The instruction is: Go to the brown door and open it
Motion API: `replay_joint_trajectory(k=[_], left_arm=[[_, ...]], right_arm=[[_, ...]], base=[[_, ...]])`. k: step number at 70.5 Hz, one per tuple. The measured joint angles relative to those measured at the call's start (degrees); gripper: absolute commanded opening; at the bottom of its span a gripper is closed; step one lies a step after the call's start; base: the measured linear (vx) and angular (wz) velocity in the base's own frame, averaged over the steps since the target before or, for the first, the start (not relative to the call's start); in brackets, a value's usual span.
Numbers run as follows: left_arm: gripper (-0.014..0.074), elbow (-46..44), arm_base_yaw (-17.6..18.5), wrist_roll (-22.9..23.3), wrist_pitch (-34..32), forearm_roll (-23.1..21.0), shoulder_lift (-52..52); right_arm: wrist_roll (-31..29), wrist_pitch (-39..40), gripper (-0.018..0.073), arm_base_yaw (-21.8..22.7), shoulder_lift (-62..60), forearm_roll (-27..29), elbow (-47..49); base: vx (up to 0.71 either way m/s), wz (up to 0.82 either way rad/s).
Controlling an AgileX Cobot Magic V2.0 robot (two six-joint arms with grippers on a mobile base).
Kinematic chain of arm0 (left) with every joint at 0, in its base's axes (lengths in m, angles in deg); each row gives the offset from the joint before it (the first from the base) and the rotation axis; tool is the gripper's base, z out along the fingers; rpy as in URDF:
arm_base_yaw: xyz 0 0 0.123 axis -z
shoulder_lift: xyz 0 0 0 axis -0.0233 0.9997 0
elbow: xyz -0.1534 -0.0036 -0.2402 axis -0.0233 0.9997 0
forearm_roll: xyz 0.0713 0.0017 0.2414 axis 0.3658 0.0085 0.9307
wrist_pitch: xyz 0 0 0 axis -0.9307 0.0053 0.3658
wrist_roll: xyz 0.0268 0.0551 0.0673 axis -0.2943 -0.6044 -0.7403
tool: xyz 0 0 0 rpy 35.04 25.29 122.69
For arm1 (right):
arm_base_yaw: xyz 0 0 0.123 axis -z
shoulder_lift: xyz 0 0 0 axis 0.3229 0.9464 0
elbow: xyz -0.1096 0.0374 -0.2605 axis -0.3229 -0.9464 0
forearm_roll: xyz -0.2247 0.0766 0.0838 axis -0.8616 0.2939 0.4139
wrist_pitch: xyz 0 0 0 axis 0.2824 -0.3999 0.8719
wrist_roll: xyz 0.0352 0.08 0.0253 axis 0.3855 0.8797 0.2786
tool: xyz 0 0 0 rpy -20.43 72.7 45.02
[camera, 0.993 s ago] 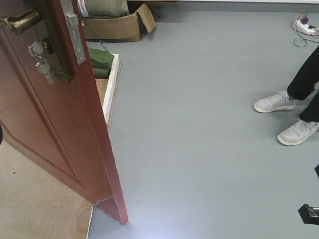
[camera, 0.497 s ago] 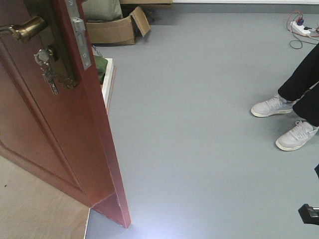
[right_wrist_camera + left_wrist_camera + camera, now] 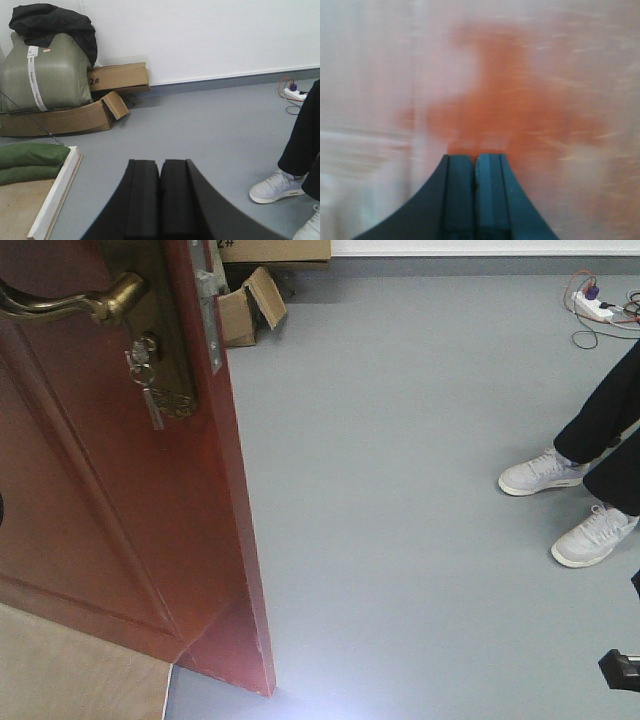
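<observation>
At left, brown door (image 3: 120, 500) ajar, left gripper (image 3: 474, 165) closed, seemingly against it.

I see a grey floor (image 3: 400, 540). On it are a cardboard box (image 3: 245, 310), a power strip (image 3: 598, 308) and a person's feet in white sneakers (image 3: 540, 472).

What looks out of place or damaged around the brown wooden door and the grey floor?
A bunch of keys hangs from the lock of the brown wooden door, under the brass lever handle. A brown cardboard box looks crushed under a green sack. A white power strip lies on the grey floor with loose cables.
</observation>
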Motion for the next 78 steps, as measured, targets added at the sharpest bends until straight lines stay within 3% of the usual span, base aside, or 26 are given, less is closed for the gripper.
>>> replay_joint_trajectory(k=[78], left_arm=[[0.0011,0.0,0.0,0.0,0.36,0.0,0.26]], right_arm=[[0.0,0.0,0.0,0.0,0.0,0.0,0.0]], base=[[0.21,0.09]])
